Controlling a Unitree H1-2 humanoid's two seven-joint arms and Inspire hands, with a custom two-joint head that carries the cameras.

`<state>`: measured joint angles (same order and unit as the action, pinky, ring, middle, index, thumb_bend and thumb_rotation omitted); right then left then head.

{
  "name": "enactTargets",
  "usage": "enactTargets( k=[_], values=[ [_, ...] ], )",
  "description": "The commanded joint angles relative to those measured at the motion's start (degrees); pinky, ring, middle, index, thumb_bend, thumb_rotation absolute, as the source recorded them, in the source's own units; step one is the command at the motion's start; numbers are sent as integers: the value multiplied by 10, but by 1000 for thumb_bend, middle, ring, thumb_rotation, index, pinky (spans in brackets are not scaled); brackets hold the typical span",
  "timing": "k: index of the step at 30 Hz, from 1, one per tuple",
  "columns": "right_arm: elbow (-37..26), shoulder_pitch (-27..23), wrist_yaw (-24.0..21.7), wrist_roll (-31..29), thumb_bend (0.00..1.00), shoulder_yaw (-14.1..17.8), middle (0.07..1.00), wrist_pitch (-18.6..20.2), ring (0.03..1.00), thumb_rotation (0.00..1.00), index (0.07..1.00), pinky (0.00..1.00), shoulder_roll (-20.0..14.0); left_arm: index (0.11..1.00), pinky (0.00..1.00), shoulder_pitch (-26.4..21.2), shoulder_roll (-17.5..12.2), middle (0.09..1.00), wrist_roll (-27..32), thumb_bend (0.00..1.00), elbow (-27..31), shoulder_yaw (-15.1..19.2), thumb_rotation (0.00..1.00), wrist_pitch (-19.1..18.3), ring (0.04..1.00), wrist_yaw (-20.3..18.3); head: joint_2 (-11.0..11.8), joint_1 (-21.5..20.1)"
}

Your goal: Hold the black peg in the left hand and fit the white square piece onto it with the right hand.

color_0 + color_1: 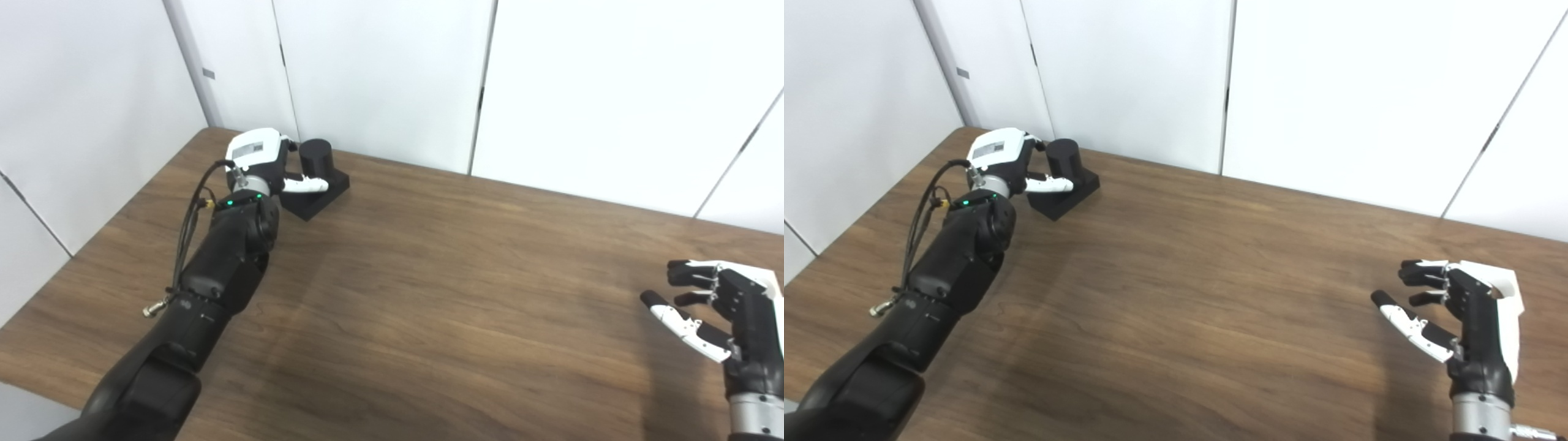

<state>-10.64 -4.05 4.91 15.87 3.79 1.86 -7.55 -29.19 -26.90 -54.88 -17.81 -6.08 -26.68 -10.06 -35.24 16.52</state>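
Note:
The black peg [315, 158] is a short upright cylinder on a black square base [320, 191], standing on the table at the far left. My left hand [260, 158] is right beside it on its left. The thumb [306, 184] stretches over the base in front of the cylinder, and a dark fingertip shows by the cylinder's upper left; the other fingers are hidden behind the hand. The peg rests on the table and the hand looks open around it. My right hand [1454, 312] hovers open and empty at the near right. No white square piece is in view.
The wooden table [429, 294] runs to white wall panels [380, 67] just behind the peg. Its left edge [122, 211] passes close to my left arm [208, 288], and a cable loops off that forearm.

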Motion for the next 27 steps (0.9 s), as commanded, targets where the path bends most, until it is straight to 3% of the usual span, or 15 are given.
enactTargets(
  k=[1, 16, 27],
  values=[
    [-25, -17, 4, 0, 495, 4, 631, -11, 594, 131, 491, 454, -6, 816, 804, -33, -14, 953, -17, 935, 2, 9, 656, -2, 938, 8, -1, 0],
    [-29, -16, 4, -4, 495, 6, 624, -10, 597, 130, 490, 455, -5, 817, 801, -33, -11, 944, 1, 924, -40, 8, 627, -2, 942, 22, -6, -2],
    [-36, -15, 1, -13, 495, 9, 618, -5, 586, 128, 490, 443, -7, 816, 806, -29, -3, 933, -11, 899, -46, 0, 589, -2, 935, -1, -10, -3]
  ],
)
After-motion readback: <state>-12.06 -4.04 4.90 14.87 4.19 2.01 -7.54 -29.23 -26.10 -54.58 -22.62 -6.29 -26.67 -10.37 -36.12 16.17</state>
